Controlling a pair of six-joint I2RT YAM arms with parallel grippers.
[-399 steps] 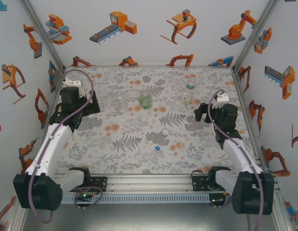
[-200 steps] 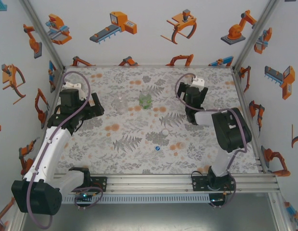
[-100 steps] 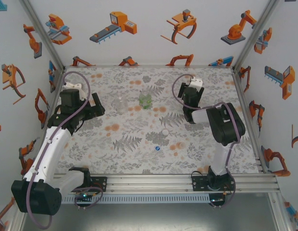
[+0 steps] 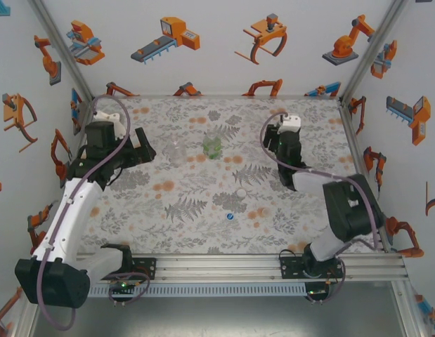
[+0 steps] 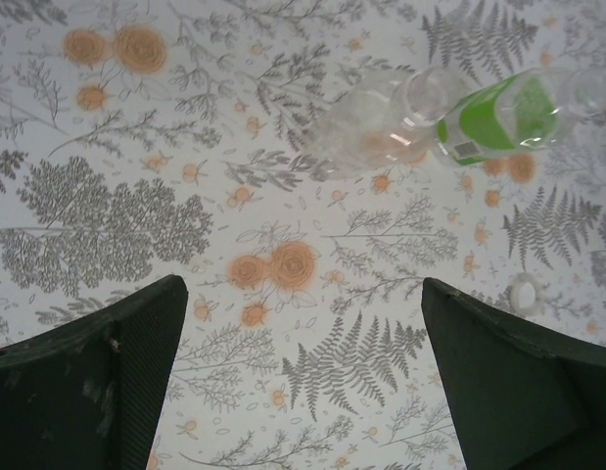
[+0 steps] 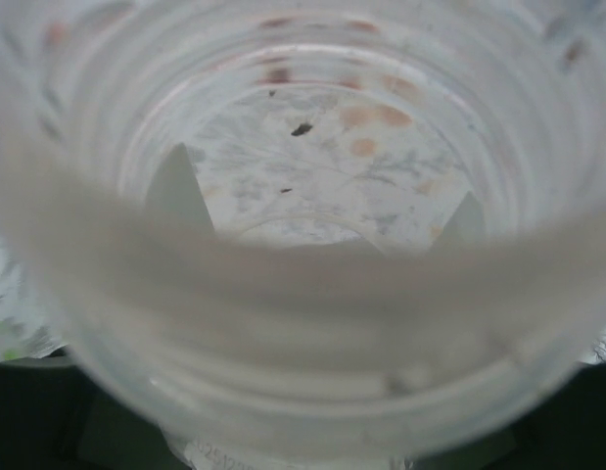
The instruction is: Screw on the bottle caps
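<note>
The patterned table (image 4: pixel 168 232) is used as the common work surface, with bottles set towards the far side and caps left nearer, so that each can be reached by either arm.

The right arm (image 4: pixel 347 210) is folded up from its base and bent back towards the far right, which lets the right gripper (image 4: pixel 280 140) be brought over the spot where the taller bottle (image 6: pixel 303 294) stands. In the right wrist view the bottle's clear ribbed wall is seen pressed close to the camera, with dark fingers (image 6: pixel 28 421) flanking it low on either side. The bottle is thus placed between the jaws, probably so that it can be steadied for capping. Whether the pads actually bear on it cannot be told.

The left gripper (image 4: pixel 143 149) is held at the far left with its jaws spread wide and nothing between them. It is aimed right along the table, apparently kept ready.

The short clear bottle (image 4: pixel 176 151) and the green-tinted bottle (image 4: pixel 212 146) are stood upright just beside each other, far of centre, uncapped as far as can be judged.

The white cap (image 4: pixel 240 192) and the blue cap (image 4: pixel 230 216) are left loose near the middle, well apart from every bottle, so no cap is judged fitted yet.
</note>
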